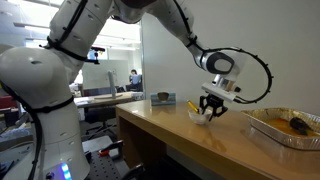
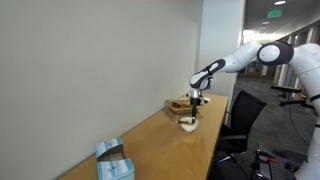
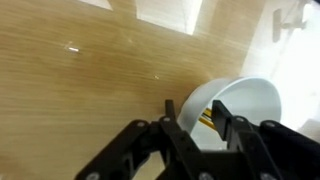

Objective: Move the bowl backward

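In an exterior view, one gripper [image 1: 211, 106] is seen lowered over one small white bowl [image 1: 202, 116], which stands around the middle of the wooden worktop [image 1: 165, 135], away from its edges. One silver foil tray [image 1: 268, 132] is placed toward the picture's right edge, apart from the bowl, with dark and orange contents. A small yellow object [image 1: 165, 98], too small to be identified, is seen in the bowl.

In an exterior view, the worktop [image 2: 150, 148] is shown lengthwise along a wall. The bowl [image 2: 187, 124] is found toward the far end, between the wall edge and the open edge, under the gripper [image 2: 194, 108]; the foil tray [image 2: 179, 103] lies just beyond it. Only here is one blue-and-white pack [image 2: 113, 161] shown, near the near end; its print is too small to be read.

In the wrist view, the two black fingers [image 3: 174, 122] of the gripper [image 3: 198, 115] are set narrowly astride the rim of the bowl [image 3: 250, 105], a yellow item [image 3: 207, 121] showing between them. The rim is not yet clamped.
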Robot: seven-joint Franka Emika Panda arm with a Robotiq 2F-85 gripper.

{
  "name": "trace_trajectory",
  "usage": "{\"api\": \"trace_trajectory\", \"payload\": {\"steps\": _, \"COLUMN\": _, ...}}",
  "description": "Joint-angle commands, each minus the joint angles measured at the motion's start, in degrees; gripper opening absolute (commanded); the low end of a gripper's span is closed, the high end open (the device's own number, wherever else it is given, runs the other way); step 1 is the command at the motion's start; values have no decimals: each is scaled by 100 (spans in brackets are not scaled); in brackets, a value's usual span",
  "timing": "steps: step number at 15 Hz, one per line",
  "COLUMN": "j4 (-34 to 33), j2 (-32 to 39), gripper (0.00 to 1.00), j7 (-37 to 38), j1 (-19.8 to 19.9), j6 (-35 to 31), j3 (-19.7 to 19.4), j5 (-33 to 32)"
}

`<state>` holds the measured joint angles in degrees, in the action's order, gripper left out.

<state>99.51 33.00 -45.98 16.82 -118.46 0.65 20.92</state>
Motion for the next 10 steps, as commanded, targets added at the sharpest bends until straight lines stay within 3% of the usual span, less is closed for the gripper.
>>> {"api": "trace_trajectory", "payload": {"steps": 1, "j4": -127, "j2": 29, "gripper": 14, "j7": 5, "j1": 55, "j6": 171, "j3": 77, "j5": -89}}
{"api": "trace_trajectory", "payload": {"steps": 3, "j4": -99, "j2": -6, "gripper": 1, "j7": 9, "j1": 36, "j6": 105, "j3": 70, "j5": -131}}
{"api": "trace_trajectory", "payload": {"steps": 10, "j4": 95, "j2": -297, "gripper": 1, "j7": -61, "j1": -95, "j6": -206, "j3": 82, "j5": -427}}
